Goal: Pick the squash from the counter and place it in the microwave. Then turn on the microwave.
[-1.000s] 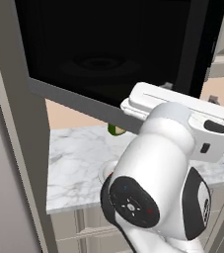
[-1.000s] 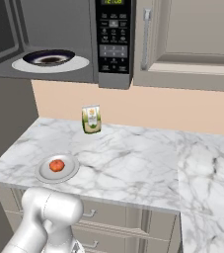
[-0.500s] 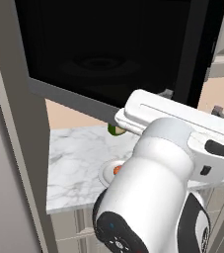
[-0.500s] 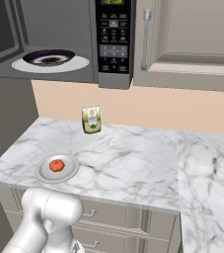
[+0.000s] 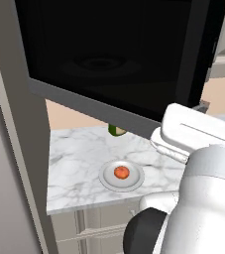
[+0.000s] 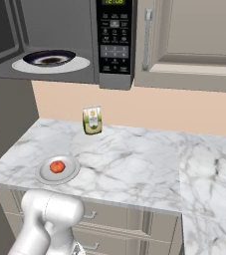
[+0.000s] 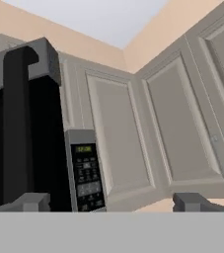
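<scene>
Orange squash [image 6: 57,167] sits on plate [image 6: 69,173] nr counter's [image 6: 134,164] front-left corner; microwave [image 6: 115,45] door open; gripper [image 7: 112,202] wide open, empty.

A: Walls?
B: Peach backsplash [image 6: 184,112]; pale ceiling [image 7: 103,17] over a peach soffit.
A: Furniture?
B: Beige panelled upper cabinets [image 7: 133,133], one with a vertical handle [image 6: 146,37]; beige drawers [image 6: 129,226] with small pulls below; tall grey panel [image 5: 7,163] at left.

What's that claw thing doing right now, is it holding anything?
Gripper: jaws open wide, holding nothing. The squash sits on its plate on the counter.
</scene>
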